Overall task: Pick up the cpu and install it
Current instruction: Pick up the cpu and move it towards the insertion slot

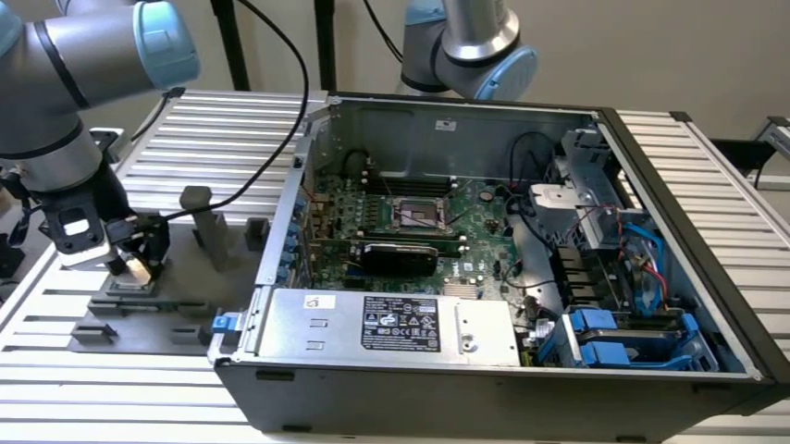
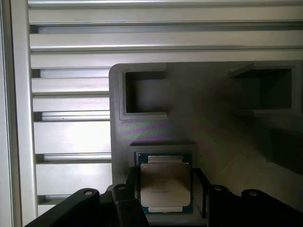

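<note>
The small silvery-topped square cpu (image 2: pixel 164 187) lies seated in its recess in the grey moulded holder tray (image 2: pixel 156 127). The gripper (image 1: pixel 129 268) hangs over it, black fingers (image 2: pixel 129 189) spread astride the chip. It appears unlifted. Beyond, the green motherboard's (image 1: pixel 475 227) dark metal-framed socket (image 1: pixel 420 215) stands unfilled, so installation remains.

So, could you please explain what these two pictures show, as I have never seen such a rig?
The grey-and-blue machine is a robot arm with a gripper. One picture comes from a camera off the arm, the other from a camera on its wrist. On the slatted table sit a grey holder and an open computer case with a green motherboard. The gripper hangs right over the cpu, lying in the holder's recess; whether it is gripped I cannot tell.
</note>
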